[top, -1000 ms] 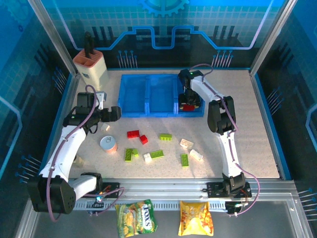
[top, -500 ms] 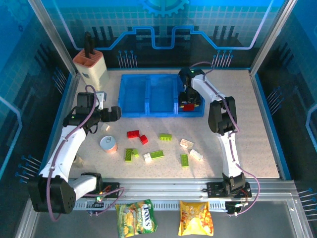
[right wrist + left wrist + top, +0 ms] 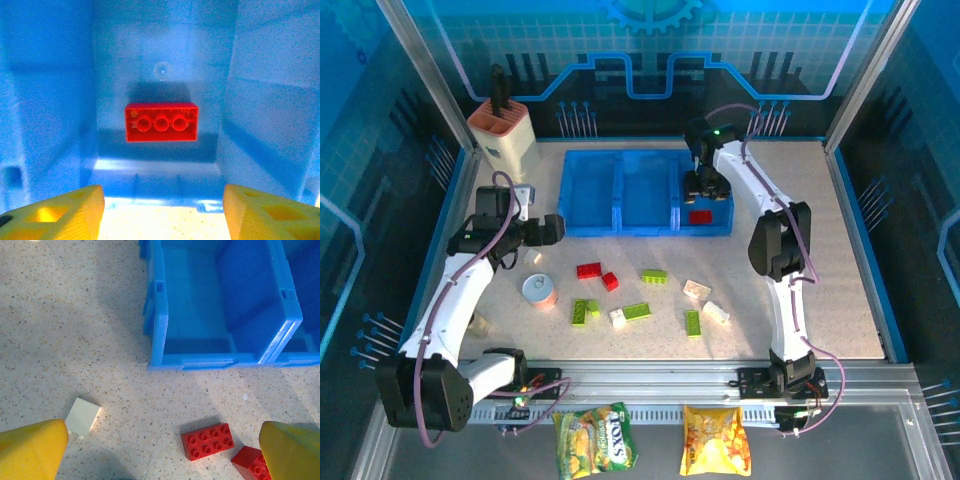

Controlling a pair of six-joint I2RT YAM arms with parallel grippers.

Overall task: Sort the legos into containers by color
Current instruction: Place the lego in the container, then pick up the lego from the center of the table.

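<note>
**Right hand empty over the tray; left hand nearest the loose reds**

Right hand (image 3: 162,202): fingers apart with nothing between them, hanging over the right-end compartment of the blue tray (image 3: 620,228). One red brick (image 3: 161,122) lies flat on that compartment's floor straight below the hand, clear of both fingers. Its long axis runs finger to finger.

Left hand (image 3: 160,450): fingers wide apart, holding nothing, hovering over the surface (image 3: 830,280) just off the tray's near-left corner. Below it, toward its right finger, is a two-by-four red brick (image 3: 207,441). The long axis is roughly in line with the finger gap, slightly skewed, so I'd expect a wrist turn to pinch the short side. A second red piece (image 3: 252,464) sits just beside it, partly behind the finger. A small white brick (image 3: 82,416) lies near the left finger.

The lime green bricks (image 3: 636,311) and other white bricks (image 3: 696,290) are scattered mid-surface, well apart from the right hand. My read: the left arm is nearer for the reds.

Writing: the green snack bag (image 3: 592,437) at the near edge reads roughly "FOX'S". The text on the yellow bag (image 3: 716,440) is too small to read, and nothing is legible on the round can (image 3: 539,290).
</note>
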